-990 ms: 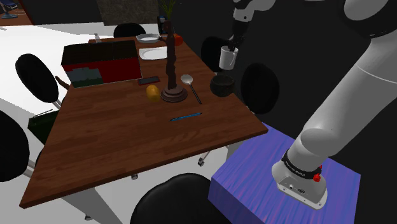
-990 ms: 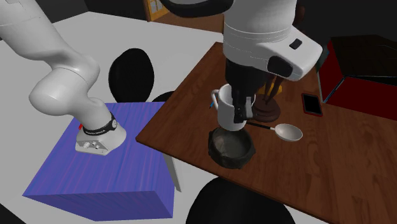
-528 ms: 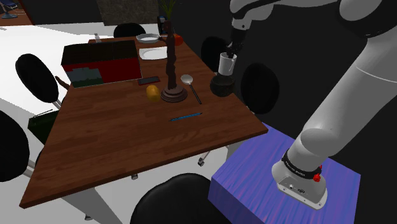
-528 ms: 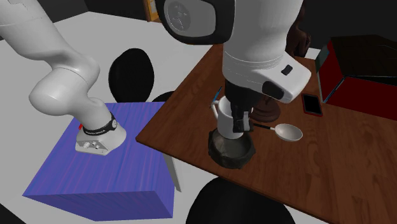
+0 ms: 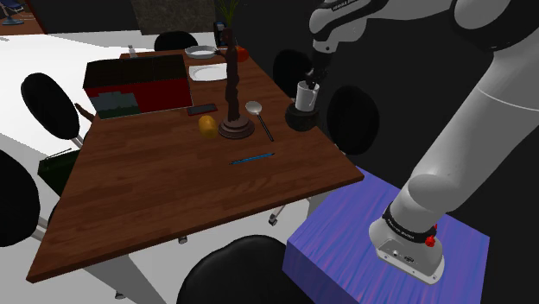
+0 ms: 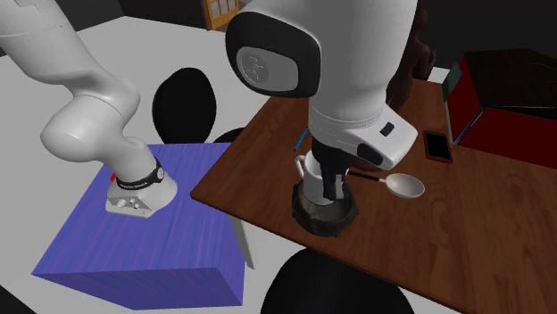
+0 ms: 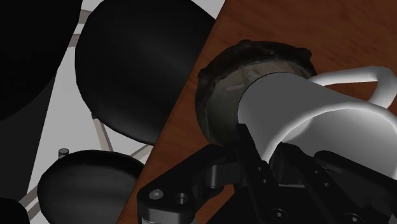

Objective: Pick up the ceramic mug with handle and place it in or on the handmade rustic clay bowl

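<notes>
- Dim, even light; the table (image 5: 173, 181) carries a soft sheen.
- Black chair (image 7: 133, 63) faintly glossed.
- White arm (image 6: 357, 80) brightest; mug (image 7: 299, 108) shades to grey.

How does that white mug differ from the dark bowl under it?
The mug is smooth and white; the bowl is dark and rough-edged. The mug is tall and narrow with a handle; the bowl is low, wide and handleless. The mug is clasped by the gripper; the bowl sits on the wooden table. Both are round and open-topped.
</notes>
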